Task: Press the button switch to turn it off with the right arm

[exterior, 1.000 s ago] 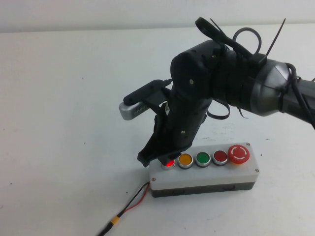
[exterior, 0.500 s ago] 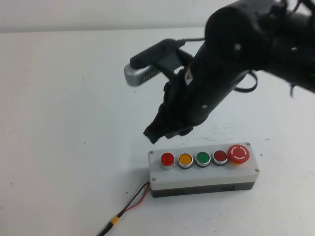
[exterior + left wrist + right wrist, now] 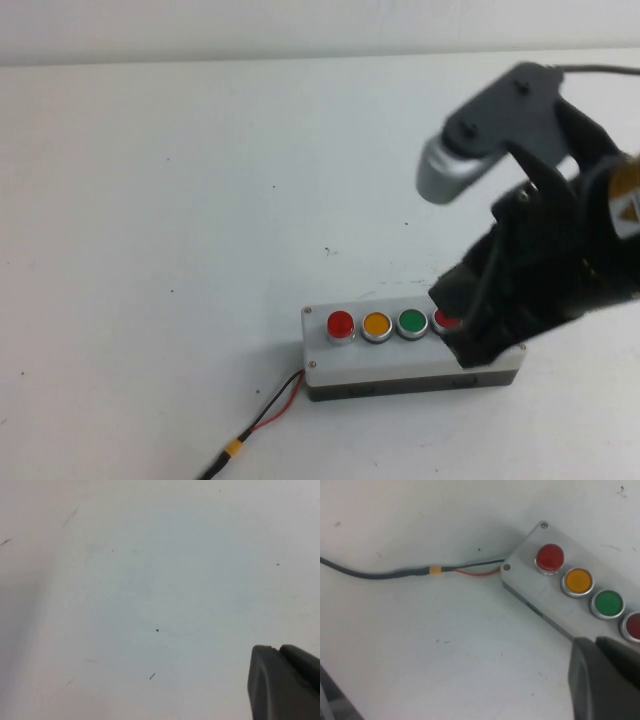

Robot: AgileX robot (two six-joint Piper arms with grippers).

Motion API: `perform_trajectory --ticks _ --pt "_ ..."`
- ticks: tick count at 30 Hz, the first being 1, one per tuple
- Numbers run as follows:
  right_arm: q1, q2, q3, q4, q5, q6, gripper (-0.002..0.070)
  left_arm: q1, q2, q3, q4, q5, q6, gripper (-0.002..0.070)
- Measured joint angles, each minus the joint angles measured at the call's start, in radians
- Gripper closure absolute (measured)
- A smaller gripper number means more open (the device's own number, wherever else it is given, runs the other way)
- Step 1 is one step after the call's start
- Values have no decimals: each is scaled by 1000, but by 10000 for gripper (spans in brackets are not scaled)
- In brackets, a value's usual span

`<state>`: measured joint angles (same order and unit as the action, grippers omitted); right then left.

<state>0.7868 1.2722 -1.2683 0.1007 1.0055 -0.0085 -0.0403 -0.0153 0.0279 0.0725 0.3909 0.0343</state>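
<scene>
Hanging high over the box's right end, the right tool point(image 3: 470, 335), its opening impossible to judge, is moving away after pressing the bright-red button switch point(image 3: 341, 324) at the far-left end; the left tool point(image 3: 285, 682) shows only desk point(image 3: 150, 580), its opening likewise hidden.

Right arm point(image 3: 560, 250): being held high at the right of the high view, wrist pitched downward.
Right gripper point(image 3: 470, 335): being pointed down, tip lowermost; finger state being obscured.
Left gripper point(image 3: 285, 682): being shown only as a dark corner in the left wrist view.

Right gripper point(image 3: 475, 335) — now off button switch point(image 3: 341, 324)
</scene>
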Motion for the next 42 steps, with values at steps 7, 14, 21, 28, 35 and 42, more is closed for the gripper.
perform_trajectory --ticks 7,14,21,28,35,42 --pt "0 -206 336 36 -174 0 692 0 0 0 0 0 0 677" --pt "0 -255 453 15 -172 0 692 0 0 0 0 0 0 677" --pt "0 -255 457 -6 -211 0 692 0 0 0 0 0 0 677" --pt "-94 -369 572 -73 -434 0 692 0 0 0 0 0 0 677" --pt "-385 -583 939 -75 -928 0 692 0 0 0 0 0 0 677" --pt "-662 -833 1270 -75 -1297 43 692 0 0 0 0 0 0 677"
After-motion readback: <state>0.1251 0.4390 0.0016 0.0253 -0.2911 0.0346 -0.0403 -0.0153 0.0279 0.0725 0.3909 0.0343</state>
